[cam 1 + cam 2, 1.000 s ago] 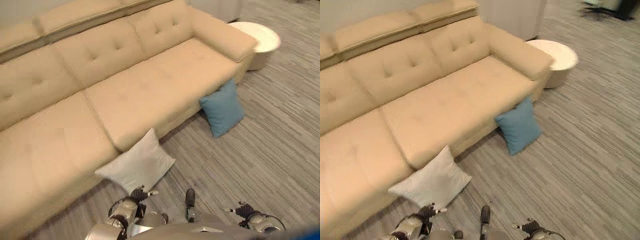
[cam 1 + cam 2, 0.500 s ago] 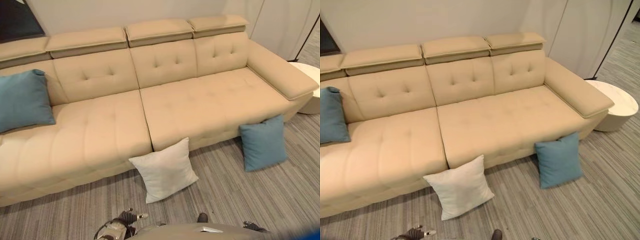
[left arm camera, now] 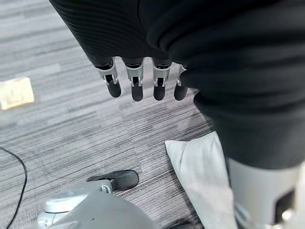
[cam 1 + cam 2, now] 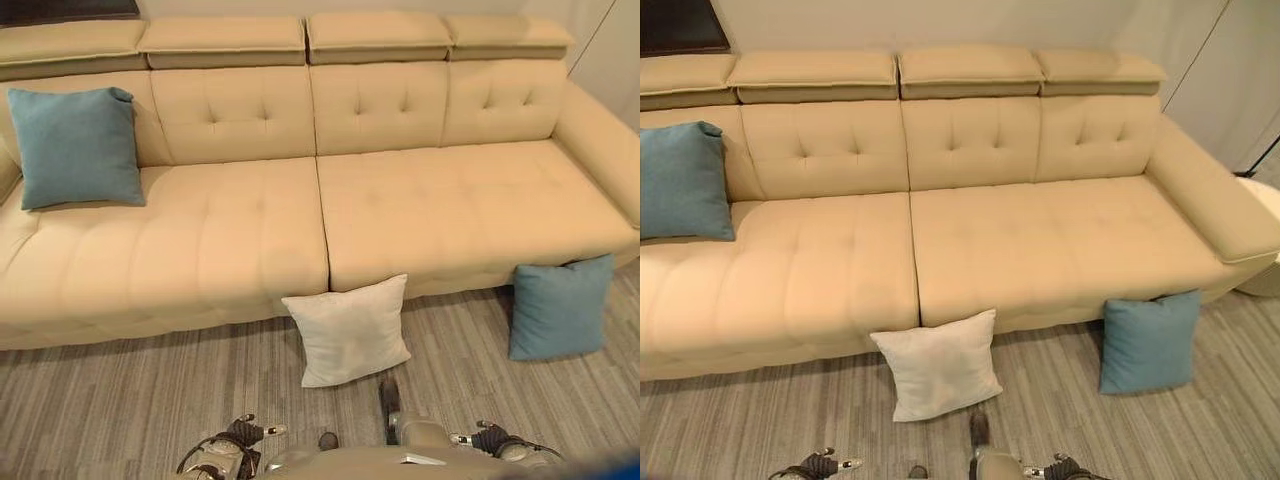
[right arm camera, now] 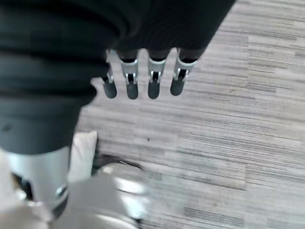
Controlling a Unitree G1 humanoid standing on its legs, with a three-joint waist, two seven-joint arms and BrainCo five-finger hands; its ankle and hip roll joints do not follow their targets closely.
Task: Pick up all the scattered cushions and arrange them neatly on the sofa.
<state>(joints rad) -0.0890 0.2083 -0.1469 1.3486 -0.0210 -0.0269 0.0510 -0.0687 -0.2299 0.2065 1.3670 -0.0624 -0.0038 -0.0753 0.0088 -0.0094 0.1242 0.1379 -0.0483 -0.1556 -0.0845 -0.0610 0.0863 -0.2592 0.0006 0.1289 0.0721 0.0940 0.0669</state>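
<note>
A white cushion [image 4: 348, 330] stands on the grey floor, leaning against the front of the beige sofa [image 4: 420, 200] near its middle seam. A blue cushion [image 4: 560, 308] leans on the sofa front further right. Another blue cushion [image 4: 78, 146] rests upright on the seat at the sofa's left end. My left hand [image 4: 243, 434] hangs low at the bottom edge, short of the white cushion, its fingers [image 3: 137, 88] straight and empty over the floor; the white cushion [image 3: 205, 176] shows past them. My right hand [image 4: 487, 438] hangs low too, its fingers [image 5: 152, 83] straight, holding nothing.
A round white side table [image 4: 1267, 283] stands past the sofa's right armrest. A small yellowish tag [image 3: 16, 93] lies on the floor. Striped grey carpet runs along the whole sofa front.
The whole picture has swung, so the camera moved: the sofa is now seen square-on and the left blue cushion is in view. Cushions look unmoved; both hands have turned, and the right has moved sideways.
</note>
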